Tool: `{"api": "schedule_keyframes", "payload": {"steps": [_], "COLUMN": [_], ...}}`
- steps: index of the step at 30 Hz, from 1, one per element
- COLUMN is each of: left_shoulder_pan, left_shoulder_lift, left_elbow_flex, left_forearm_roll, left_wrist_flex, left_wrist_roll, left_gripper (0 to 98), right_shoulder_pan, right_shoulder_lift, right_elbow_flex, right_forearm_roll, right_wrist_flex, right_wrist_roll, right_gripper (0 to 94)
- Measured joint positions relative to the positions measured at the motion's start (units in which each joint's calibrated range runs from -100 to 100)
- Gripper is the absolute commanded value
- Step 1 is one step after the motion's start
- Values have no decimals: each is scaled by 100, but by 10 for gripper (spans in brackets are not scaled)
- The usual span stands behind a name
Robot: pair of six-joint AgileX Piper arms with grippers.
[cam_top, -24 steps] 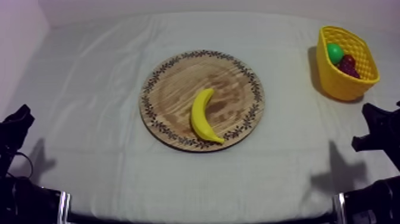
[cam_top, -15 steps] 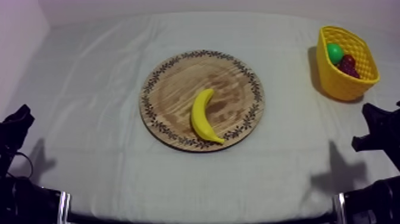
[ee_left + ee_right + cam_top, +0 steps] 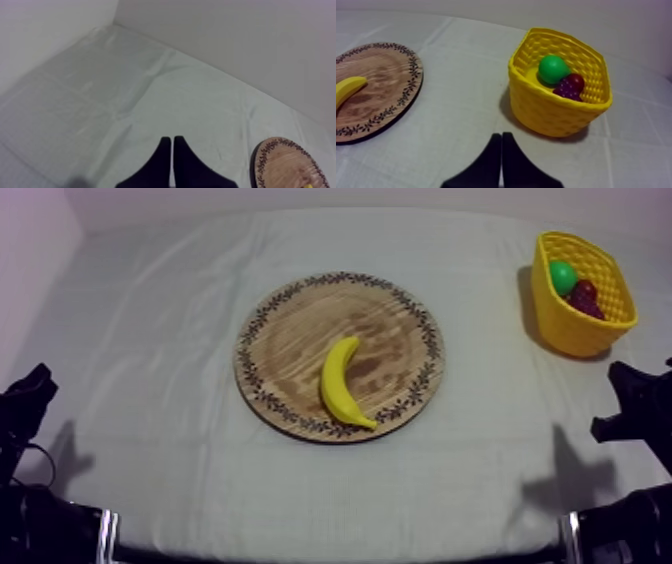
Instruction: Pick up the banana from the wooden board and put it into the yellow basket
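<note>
A yellow banana lies on the round wooden board in the middle of the table; its tip also shows on the board in the right wrist view. The yellow basket stands at the far right and holds a green pear, grapes and a small red fruit. My left gripper is shut on nothing over bare cloth, left of the board's rim. My right gripper is shut too, just in front of the basket. Both arms hover at the table's sides.
Grey-white cloth covers the table, with open room all round the board. A pale wall rises behind the far edge. The arms' black bodies sit at the near left and near right corners.
</note>
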Motion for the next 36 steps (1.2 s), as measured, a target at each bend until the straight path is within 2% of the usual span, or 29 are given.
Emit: {"api": "schedule_keyframes", "payload": {"steps": [5, 13, 17, 22, 26, 30, 36], "left_shoulder_pan": [0, 0, 0, 0, 0, 0, 0], "left_shoulder_lift": [0, 0, 0, 0, 0, 0, 0], "left_elbow_flex": [0, 0, 0, 0, 0, 0, 0], "left_forearm_roll": [0, 0, 0, 0, 0, 0, 0], "left_wrist_flex": [0, 0, 0, 0, 0, 0, 0], "left_wrist_roll": [0, 0, 3, 3, 1, 1, 1], "left_gripper": [1, 1, 1, 1, 1, 1, 1], "right_shoulder_pan": [-4, -137, -272, -508, -625, -743, -874], "right_shoulder_lift": [0, 0, 0, 215, 686, 1370, 2651], "right_elbow_flex": [0, 0, 0, -261, -956, -1908, -3815], "right_forearm_roll": [0, 0, 29, 370, 539, 458, 79], "right_wrist_flex": [0, 26, 51, 20, 374, 915, 2012], "right_wrist_roll": [33, 526, 564, 209, -111, -379, -497], "right_gripper": [14, 15, 5, 3, 3, 2, 2]}}
